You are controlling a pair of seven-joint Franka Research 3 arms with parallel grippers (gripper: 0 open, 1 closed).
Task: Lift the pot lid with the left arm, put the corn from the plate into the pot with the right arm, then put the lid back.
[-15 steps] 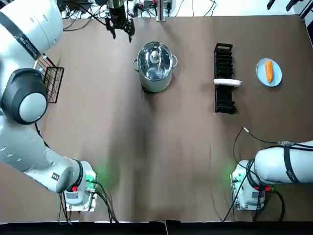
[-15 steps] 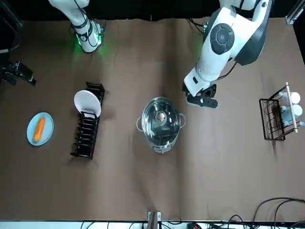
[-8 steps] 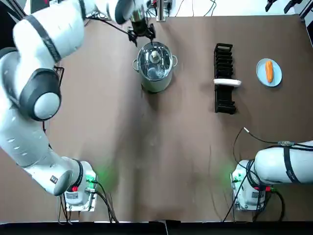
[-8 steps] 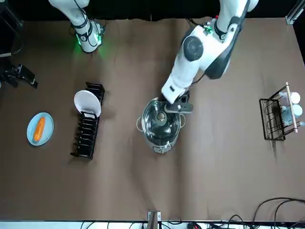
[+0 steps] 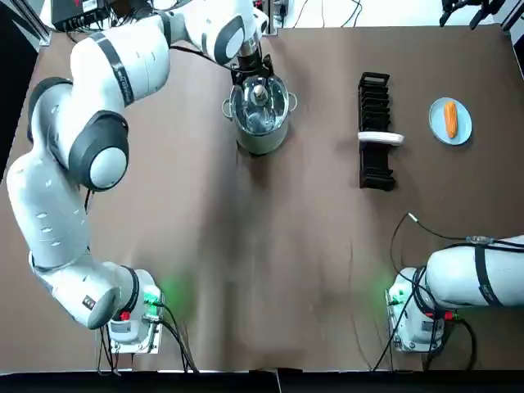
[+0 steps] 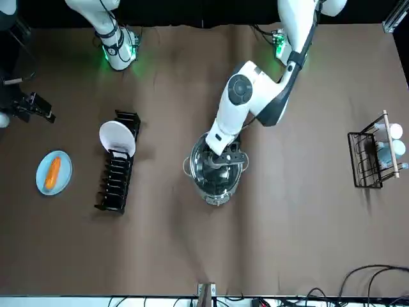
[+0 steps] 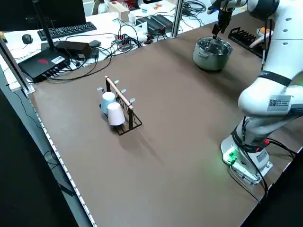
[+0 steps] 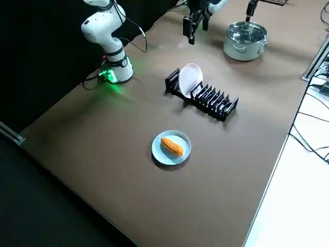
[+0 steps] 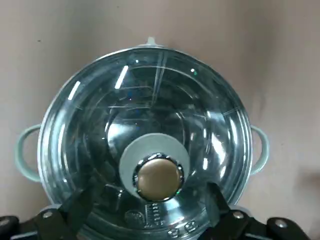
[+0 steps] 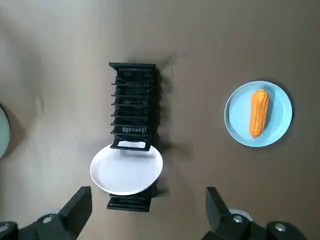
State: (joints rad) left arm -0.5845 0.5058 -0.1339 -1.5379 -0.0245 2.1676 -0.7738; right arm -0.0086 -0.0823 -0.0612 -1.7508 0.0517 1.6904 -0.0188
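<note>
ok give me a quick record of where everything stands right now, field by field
left gripper: open, over the lid, fingers spread to either side of the knob
lid: on the pot, not lifted
corn: lying on the blue plate
right gripper: open, raised above the dish rack, holding nothing
white plate: standing in the dish rack
task step: lid not yet grasped

Pot [image 5: 260,141] — smooth, pale grey-green; lid [image 9: 145,120] — clear, glossy glass.
</note>
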